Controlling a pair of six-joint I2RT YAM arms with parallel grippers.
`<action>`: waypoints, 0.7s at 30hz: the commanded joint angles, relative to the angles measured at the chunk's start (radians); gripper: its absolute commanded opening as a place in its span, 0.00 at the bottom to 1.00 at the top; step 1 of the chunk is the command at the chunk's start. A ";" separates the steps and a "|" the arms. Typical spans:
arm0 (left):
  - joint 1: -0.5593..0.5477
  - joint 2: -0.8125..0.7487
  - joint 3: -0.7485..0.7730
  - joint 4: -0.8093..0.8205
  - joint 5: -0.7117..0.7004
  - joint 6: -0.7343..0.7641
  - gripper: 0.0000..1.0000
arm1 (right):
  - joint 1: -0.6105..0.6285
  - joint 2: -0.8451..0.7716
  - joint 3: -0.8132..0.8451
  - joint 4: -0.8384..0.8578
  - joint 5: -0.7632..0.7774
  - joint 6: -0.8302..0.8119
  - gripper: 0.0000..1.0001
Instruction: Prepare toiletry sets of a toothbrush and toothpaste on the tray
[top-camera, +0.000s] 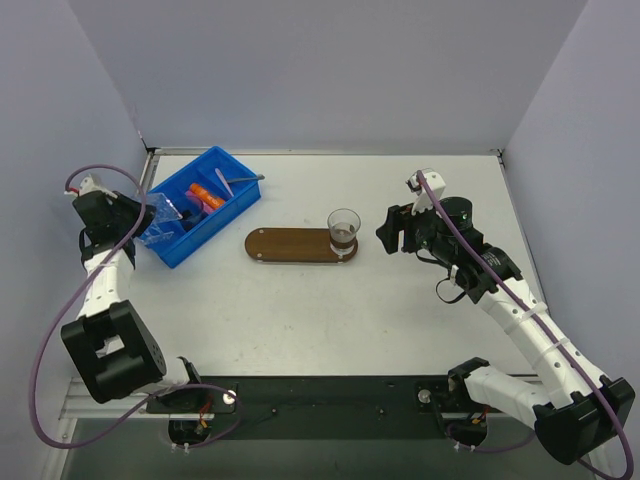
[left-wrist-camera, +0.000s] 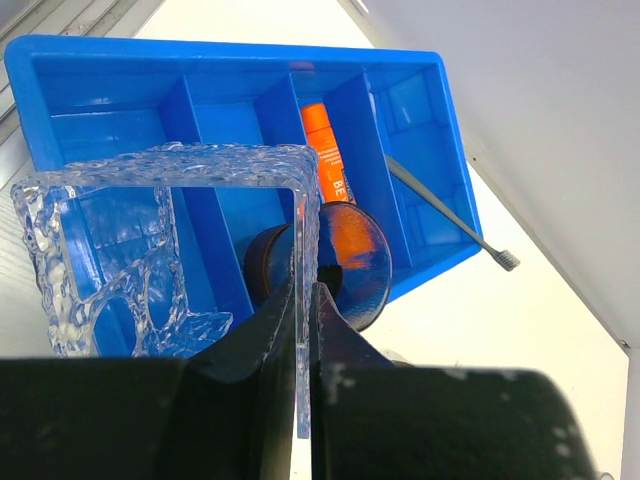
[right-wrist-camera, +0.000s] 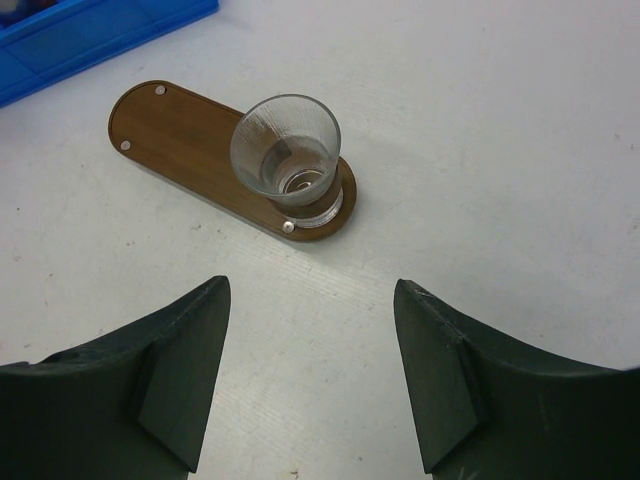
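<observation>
Gripping: the left fingers (left-wrist-camera: 262, 345) are clamped on one thin wall of a clear plastic holder (left-wrist-camera: 160, 230), at the end of the blue bin (left-wrist-camera: 220, 45) farthest from the tray (right-wrist-camera: 180, 135).
Holder risk: it is held by one edge only, so it may tilt or slip out; I think a corner could catch a bin divider.
Toothpaste (left-wrist-camera: 322, 140): the orange tube lies in a middle compartment of the bin, not on the tray.
Grey toothbrush (left-wrist-camera: 440, 210): its head hangs over the bin's rim; a swinging holder could knock it onto the surface (right-wrist-camera: 500, 150).
Tray: it lies beside the bin but apart from it, with a glass (right-wrist-camera: 285, 150) on its far end.
Right fingers (right-wrist-camera: 180, 370): they are apart and empty, past that far end; a careless move may tip the glass.
</observation>
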 joint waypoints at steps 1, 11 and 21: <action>0.004 -0.079 0.002 0.067 -0.009 0.003 0.00 | 0.005 -0.020 -0.005 0.043 0.028 -0.012 0.61; -0.146 -0.339 0.085 -0.152 -0.254 0.118 0.00 | 0.117 -0.008 0.094 -0.037 0.106 -0.057 0.64; -0.521 -0.459 0.101 -0.347 -0.196 0.009 0.00 | 0.491 0.061 0.128 0.092 0.382 -0.106 0.64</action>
